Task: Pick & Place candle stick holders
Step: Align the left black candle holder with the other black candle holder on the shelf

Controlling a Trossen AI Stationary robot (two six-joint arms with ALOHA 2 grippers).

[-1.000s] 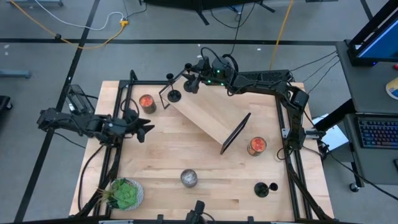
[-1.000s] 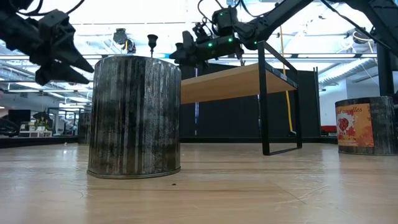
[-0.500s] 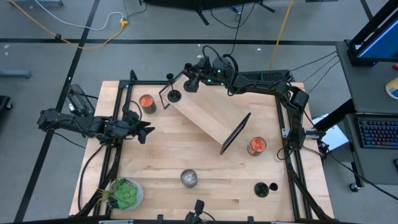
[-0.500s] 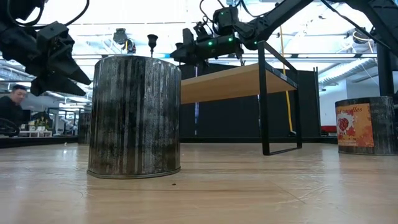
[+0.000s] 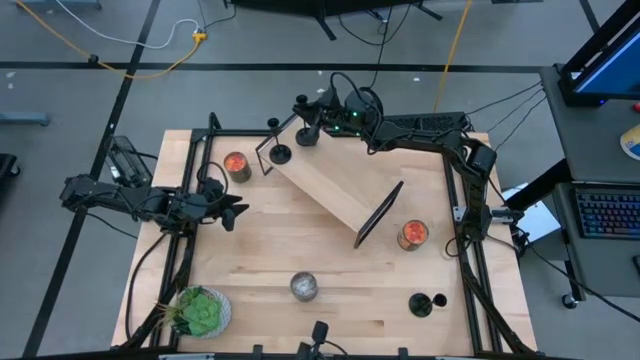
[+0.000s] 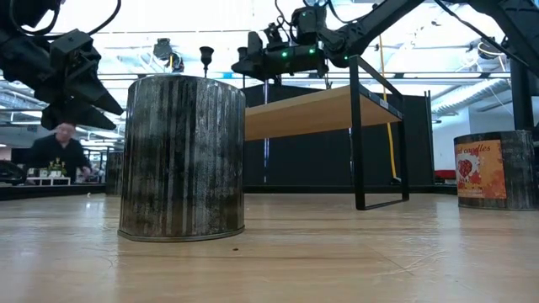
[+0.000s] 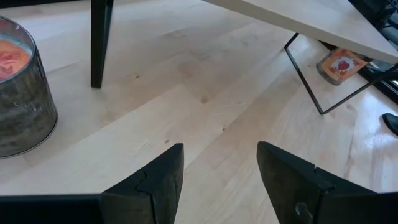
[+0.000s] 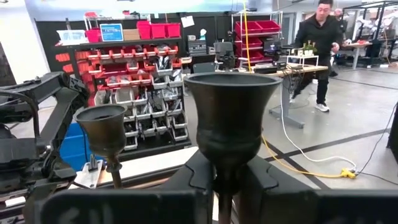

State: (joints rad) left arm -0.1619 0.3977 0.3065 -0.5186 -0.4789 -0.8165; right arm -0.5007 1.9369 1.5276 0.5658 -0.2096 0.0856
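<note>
R gripper: at 12 o'clock over the tilted light wooden shelf; was apart 1 s ago, now clenched on stem of small black metal candle stick holder
2nd holder: stands just beside, unmoved
3rd holder: 5 o'clock, unmoved
L gripper: 9 o'clock, part open, empty

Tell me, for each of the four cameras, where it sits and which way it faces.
High view: overhead, straight down on the table; shows both arms, left gripper and right gripper.
Low view: at tabletop height, level across the table into the room; silver jar in front, arms entering from above.
Left wrist view: faces down across the tabletop past its own open fingers.
Right wrist view: faces out toward the room, fingers closed on a candle stick holder.
Shared: the wooden shelf shows in the high, low and left wrist views.
</note>
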